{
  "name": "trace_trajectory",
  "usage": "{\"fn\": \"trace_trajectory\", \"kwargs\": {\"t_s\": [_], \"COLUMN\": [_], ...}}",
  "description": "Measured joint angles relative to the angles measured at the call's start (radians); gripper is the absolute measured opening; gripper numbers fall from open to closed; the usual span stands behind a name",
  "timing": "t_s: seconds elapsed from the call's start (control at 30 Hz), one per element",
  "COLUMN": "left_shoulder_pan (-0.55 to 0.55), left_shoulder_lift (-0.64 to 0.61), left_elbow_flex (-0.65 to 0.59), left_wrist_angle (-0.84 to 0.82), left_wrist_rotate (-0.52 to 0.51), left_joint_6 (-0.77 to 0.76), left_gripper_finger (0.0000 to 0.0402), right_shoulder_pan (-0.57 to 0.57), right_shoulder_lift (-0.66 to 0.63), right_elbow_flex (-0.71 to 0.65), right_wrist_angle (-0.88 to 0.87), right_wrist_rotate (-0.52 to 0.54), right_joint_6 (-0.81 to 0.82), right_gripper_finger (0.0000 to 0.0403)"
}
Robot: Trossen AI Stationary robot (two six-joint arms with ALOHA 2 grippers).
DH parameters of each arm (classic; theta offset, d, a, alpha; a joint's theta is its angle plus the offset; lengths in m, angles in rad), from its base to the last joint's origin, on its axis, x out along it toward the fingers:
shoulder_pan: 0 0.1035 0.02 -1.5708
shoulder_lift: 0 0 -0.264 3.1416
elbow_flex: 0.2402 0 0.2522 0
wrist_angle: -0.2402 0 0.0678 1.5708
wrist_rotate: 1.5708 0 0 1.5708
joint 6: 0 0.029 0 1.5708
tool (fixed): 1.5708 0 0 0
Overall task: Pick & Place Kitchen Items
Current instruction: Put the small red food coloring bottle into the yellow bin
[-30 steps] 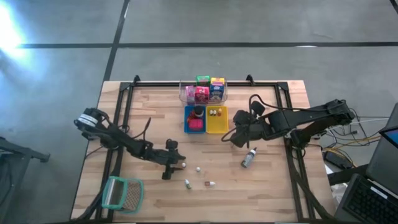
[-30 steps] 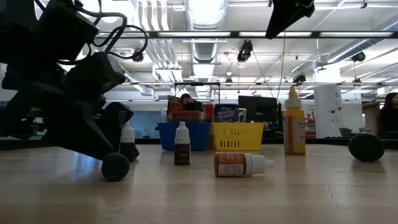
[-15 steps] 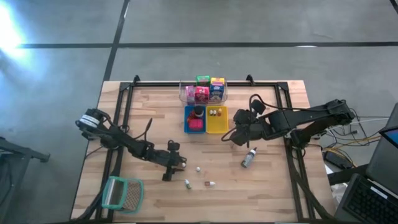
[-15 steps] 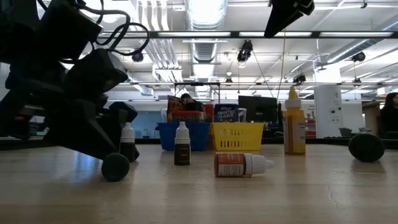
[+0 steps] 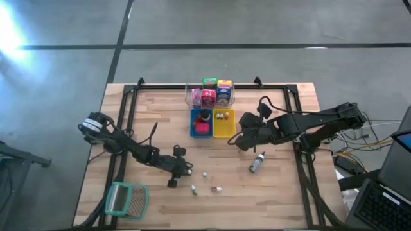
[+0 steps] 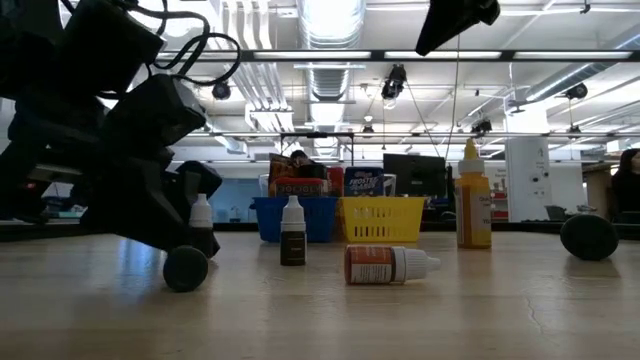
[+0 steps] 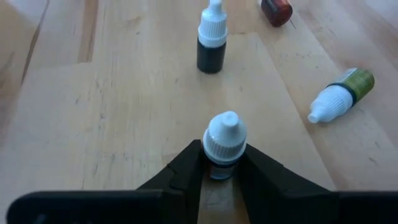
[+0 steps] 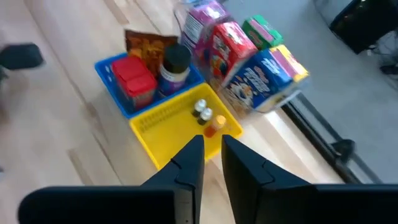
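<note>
The wooden bench [image 5: 154, 115] was the biggest thing there. The right arm hung above it, beside the yellow tray [image 5: 224, 124] near the far edge. The right gripper [image 8: 213, 163] was pinched almost shut and held nothing. Behind the trays stood a clear tub [image 5: 210, 94] of little boxes. The blue tray [image 5: 201, 123] held a dark jar [image 8: 175, 61] and a red packet [image 8: 134, 77].

The left gripper [image 7: 222, 175] sat low near the middle of the front half. Its fingers [image 7: 186, 168] were narrow, pressed on both sides of a small dropper bottle [image 7: 223, 143] with a white cap, standing upright on the wood.

More small bottles stood or lay close by: a dark one [image 7: 211, 40], a green one [image 7: 342, 94] on its side, and a grey bottle [image 5: 257, 163] nearer the right edge.

I thought the bottle could slip, because the fingers held it low down and it was smooth and round. If it tipped when lifted, it might fall and knock the others over.
</note>
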Motion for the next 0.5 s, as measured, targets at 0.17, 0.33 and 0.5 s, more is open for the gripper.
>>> {"fn": "trace_trajectory", "kwargs": {"t_s": [0.17,0.33,0.5], "left_shoulder_pan": [0.002,0.025,0.066], "left_shoulder_lift": [-0.062,-0.176,-0.286], "left_elbow_flex": [0.011,0.044,0.117], "left_wrist_angle": [0.0,-0.082,-0.268], "left_wrist_rotate": [-0.002,-0.005,-0.01], "left_joint_6": [-0.002,-0.025,-0.07], "left_gripper_finger": [0.0096,0.0096,0.0096], "right_shoulder_pan": [0.0,0.0,0.0], "right_shoulder_lift": [0.018,0.068,0.156], "right_elbow_flex": [-0.014,-0.054,-0.049], "right_wrist_angle": [0.116,0.349,0.534], "right_wrist_rotate": [-0.101,-0.265,-0.382], "right_joint_6": [-0.036,-0.149,-0.246], "right_gripper_finger": [0.0041,0.004,0.0055]}}
